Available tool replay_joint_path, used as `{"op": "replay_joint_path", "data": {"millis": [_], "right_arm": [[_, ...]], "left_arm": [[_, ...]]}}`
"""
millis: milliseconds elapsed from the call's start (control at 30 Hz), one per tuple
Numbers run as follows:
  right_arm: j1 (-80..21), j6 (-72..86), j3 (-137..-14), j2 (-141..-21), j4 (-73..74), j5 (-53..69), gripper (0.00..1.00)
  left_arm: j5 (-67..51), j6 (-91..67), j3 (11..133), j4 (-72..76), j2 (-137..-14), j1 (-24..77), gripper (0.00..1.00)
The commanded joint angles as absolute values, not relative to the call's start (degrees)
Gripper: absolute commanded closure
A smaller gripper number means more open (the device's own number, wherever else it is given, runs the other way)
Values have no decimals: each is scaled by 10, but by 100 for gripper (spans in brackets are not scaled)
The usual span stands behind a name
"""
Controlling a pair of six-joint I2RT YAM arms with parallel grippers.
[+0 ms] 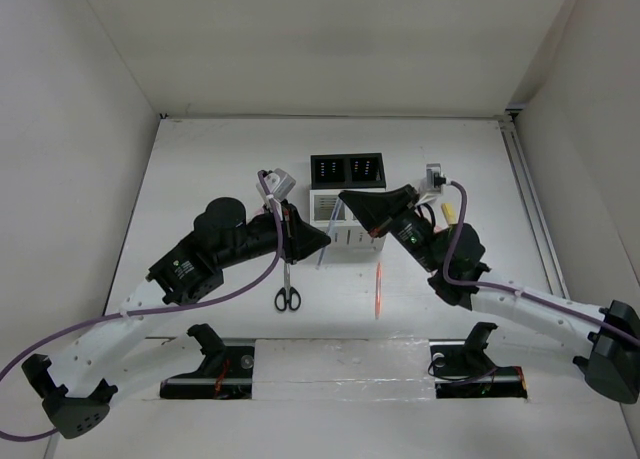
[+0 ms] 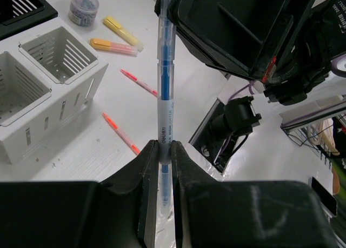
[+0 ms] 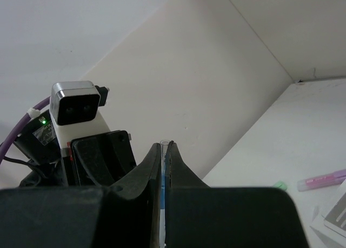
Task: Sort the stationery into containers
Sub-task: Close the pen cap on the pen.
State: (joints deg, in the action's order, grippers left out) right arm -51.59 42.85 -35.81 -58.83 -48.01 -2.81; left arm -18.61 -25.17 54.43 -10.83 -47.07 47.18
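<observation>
A thin blue pen [image 2: 164,80] is held at both ends, in the air in front of the white containers [image 2: 54,75]. My left gripper [image 2: 164,146] is shut on its lower part. My right gripper [image 3: 164,145] is shut on its clear upper tip. From above, the pen [image 1: 335,219] runs between the left gripper [image 1: 322,241] and the right gripper [image 1: 346,197], in front of the white containers [image 1: 350,241] and black containers [image 1: 347,169]. On the table lie the scissors [image 1: 288,282], an orange pen [image 2: 120,132], a pink pen [image 2: 139,82], and yellow [image 2: 121,31] and orange [image 2: 112,46] highlighters.
A small clear tub of paper clips [image 2: 82,6] stands beyond the white containers. A pink highlighter [image 3: 324,180] and a green item [image 3: 279,185] lie on the table in the right wrist view. The arm bases [image 1: 340,364] sit along the near edge; walls close in the table.
</observation>
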Motion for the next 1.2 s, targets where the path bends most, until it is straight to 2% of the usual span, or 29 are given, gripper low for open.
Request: {"op": "replay_joint_path", "data": {"millis": [0, 333, 1167], "right_arm": [[-536, 396, -352, -599, -455, -8, 100], [-547, 378, -346, -636, -455, -1, 100], [-586, 353, -300, -642, -466, -14, 100]], "left_arm": [[-184, -264, 589, 4, -456, 471, 100], [-178, -253, 605, 23, -445, 471, 100], [-145, -243, 626, 28, -455, 471, 100]]}}
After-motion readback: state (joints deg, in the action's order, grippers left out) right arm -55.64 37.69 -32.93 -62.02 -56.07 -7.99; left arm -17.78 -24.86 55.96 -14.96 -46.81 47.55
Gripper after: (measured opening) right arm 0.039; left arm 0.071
